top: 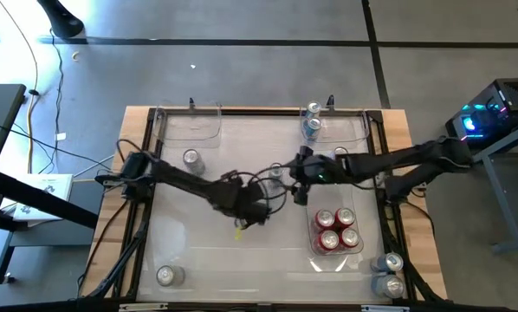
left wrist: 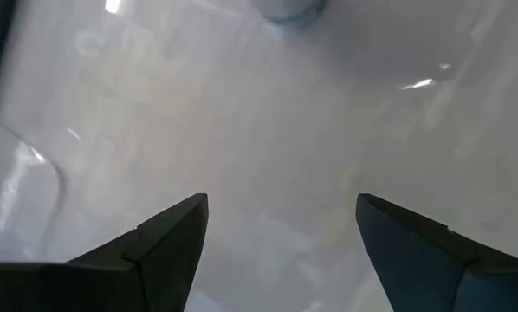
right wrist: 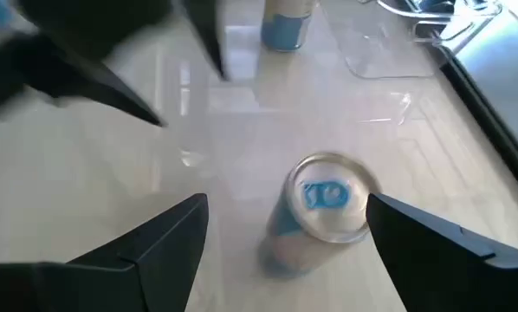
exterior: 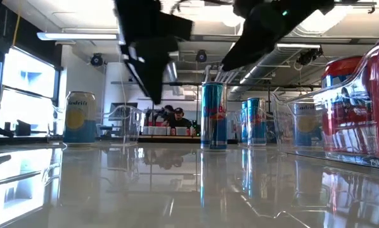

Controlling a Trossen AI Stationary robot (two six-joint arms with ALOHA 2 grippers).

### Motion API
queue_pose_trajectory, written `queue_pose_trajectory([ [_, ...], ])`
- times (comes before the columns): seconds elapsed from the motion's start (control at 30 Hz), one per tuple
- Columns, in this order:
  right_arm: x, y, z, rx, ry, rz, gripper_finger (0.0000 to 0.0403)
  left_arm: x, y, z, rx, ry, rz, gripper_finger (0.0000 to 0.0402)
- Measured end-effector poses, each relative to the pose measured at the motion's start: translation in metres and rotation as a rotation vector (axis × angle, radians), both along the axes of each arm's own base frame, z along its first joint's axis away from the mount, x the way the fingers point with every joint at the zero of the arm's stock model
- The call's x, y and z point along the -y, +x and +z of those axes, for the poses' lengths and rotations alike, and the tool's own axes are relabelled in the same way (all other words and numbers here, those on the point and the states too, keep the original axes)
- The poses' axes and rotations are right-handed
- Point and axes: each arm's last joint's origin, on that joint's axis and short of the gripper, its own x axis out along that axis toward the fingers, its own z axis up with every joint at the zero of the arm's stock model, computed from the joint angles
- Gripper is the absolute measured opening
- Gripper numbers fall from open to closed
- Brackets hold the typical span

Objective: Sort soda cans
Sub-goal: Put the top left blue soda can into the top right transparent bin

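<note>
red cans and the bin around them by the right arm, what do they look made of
Four red cylindrical cans: probably thin metal, given the shiny silver tops and glossy printed bodies. Clear rectangular bin holding them: likely hard plastic, transparent, glossy, with bright edge reflections.

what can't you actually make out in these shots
- Blue slim metal can at table centre: in the high view thin cables cover parts of it.
- Left gripper: the arm's own body hides its fingers from above.
- Red cans in the clear plastic bin: in the low view the picture's right edge cuts them off, so no count there.
- People behind the table in the low view: too small.
</note>
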Motion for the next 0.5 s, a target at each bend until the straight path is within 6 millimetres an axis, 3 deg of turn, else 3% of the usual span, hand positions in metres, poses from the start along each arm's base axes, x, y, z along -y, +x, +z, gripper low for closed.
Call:
queue_pose_trajectory([
  [0.27, 0.037, 0.028, -0.007, -0.069, 0.044, -0.028, 0.0310, 0.004, -0.058, 0.003, 0.271, -0.115, 0.077, 0.0273],
  [0.5, 0.051, 0.046, -0.005, -0.152, 0.141, 0.025, 0.0310, 0.005, -0.084, -0.011, 0.421, -0.187, 0.115, 0.0269],
])
